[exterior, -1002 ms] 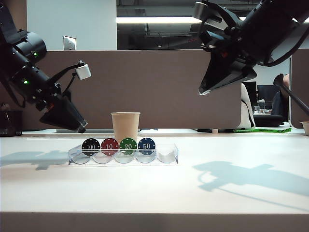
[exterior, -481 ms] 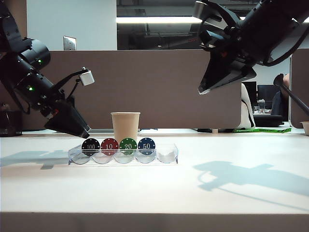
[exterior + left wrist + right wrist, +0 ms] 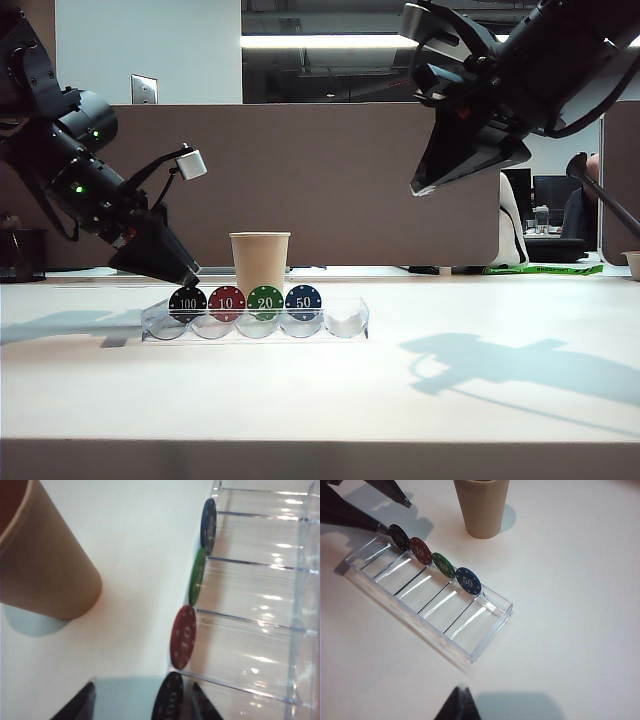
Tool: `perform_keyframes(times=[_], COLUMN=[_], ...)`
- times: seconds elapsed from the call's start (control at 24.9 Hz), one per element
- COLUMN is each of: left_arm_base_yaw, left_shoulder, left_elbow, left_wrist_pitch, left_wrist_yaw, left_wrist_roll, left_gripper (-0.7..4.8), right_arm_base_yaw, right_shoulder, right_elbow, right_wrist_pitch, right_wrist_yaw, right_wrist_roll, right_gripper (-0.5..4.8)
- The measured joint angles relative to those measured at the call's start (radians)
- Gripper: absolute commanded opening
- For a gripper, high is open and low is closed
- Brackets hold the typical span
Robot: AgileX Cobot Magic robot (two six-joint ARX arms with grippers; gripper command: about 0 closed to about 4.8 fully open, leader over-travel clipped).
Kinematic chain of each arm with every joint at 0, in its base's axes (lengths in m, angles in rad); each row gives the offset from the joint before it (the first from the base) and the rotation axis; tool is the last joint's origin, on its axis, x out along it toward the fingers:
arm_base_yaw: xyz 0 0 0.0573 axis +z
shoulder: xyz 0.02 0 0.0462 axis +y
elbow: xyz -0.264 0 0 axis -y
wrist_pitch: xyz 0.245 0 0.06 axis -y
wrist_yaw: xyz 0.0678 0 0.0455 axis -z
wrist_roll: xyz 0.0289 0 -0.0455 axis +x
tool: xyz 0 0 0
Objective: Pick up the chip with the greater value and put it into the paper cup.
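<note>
Left gripper [image 3: 140,702] is poised with jaws apart astride the black 100 chip [image 3: 168,698], not yet closed. Right gripper [image 3: 457,705], fingers together, is held high above the counter [image 3: 320,390]. Clear rack [image 3: 255,325] carries the chips on edge; paper cup [image 3: 260,262] is seen just behind. Step judged: grasp. Next: jaws to be closed on the chip.

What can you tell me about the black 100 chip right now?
The black 100 chip is round, with white numerals and white edge dots. It stands on edge at the end slot of the clear tray, beside the red 10 chip. The left end effector is open, its fingers on either side of the chip, not yet closed.
</note>
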Motion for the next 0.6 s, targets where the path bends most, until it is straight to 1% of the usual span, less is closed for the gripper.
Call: perform_keyframes(times=[0.6], left_arm_base_yaw=[0.0], left_shoulder=[0.001], left_elbow=[0.002], left_wrist_pitch=[-0.008], left_wrist_yaw=[0.004], left_wrist_roll=[-0.001], left_gripper=[2.37], right_arm_base_yaw=[0.0], right_shoulder=[0.0], right_elbow=[0.0], right_wrist_pitch=[0.0], right_wrist_yaw=[0.0], right_wrist_roll=[0.0], right_gripper=[-0.01])
